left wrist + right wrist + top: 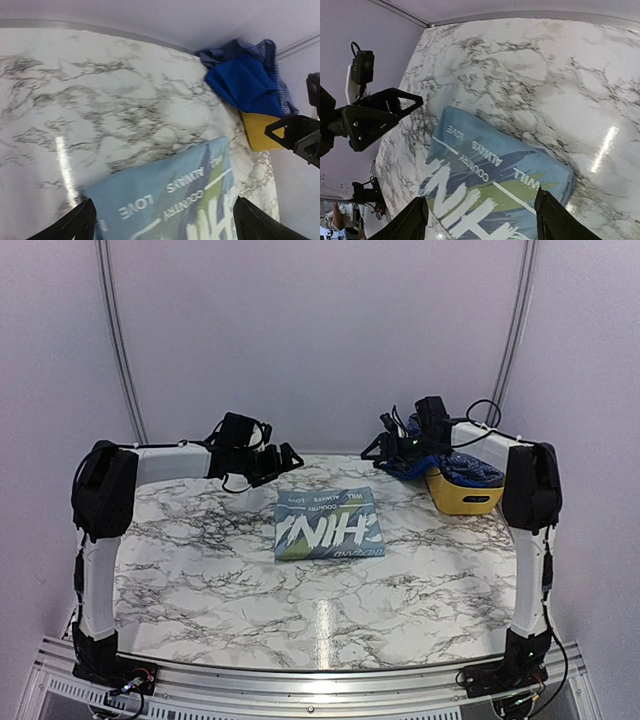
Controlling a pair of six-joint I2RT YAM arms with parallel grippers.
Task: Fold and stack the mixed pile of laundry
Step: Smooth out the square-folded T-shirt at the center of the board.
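A pale sky-blue T-shirt (329,524) with white print lies folded flat in a rectangle on the marble table; it also shows in the left wrist view (170,195) and the right wrist view (495,185). A royal-blue piece (245,85) and a navy-and-white check shirt (270,55) sit heaped in the yellow basket (462,492) at the back right. My left gripper (283,461) is open and empty, raised beyond the T-shirt's back left corner. My right gripper (380,445) is open and empty, raised beside the basket.
The marble table (200,560) has a metal rail along its near edge (300,680). White walls close in the back and sides. The arm posts stand at the table's near left and near right corners.
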